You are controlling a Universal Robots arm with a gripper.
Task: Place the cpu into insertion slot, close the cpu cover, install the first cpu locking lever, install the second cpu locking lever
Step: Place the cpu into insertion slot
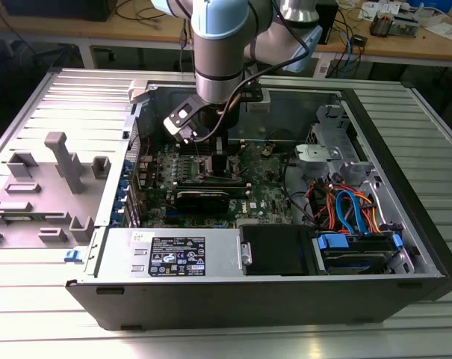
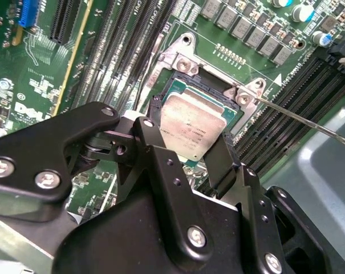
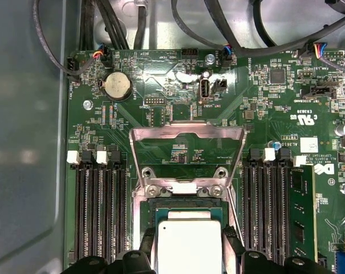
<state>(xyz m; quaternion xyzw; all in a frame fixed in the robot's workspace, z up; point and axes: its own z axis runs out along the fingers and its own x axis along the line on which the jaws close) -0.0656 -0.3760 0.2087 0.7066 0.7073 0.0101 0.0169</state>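
In both wrist views the cpu (image 2: 196, 127) (image 3: 189, 245), a flat square chip with a silver top, sits level between my gripper's black fingers (image 2: 154, 149), right over the insertion slot (image 3: 182, 201) on the green motherboard. The gripper (image 2: 189, 144) (image 3: 189, 258) is shut on the chip's two opposite sides. I cannot tell whether the chip rests in the slot or hovers just above it. The cpu cover (image 3: 186, 136), a silver window frame, stands swung up behind the slot. A thin locking lever (image 2: 300, 118) sticks out free beside the slot. In the exterior view the gripper (image 1: 211, 149) reaches down into the open computer case.
Long black memory slots (image 3: 98, 211) (image 3: 268, 205) flank the socket on both sides. Cables (image 3: 121, 23) hang over the board's far edge. The case wall (image 1: 226, 280), a power supply and a drive cage with orange and blue cables (image 1: 353, 209) surround the board.
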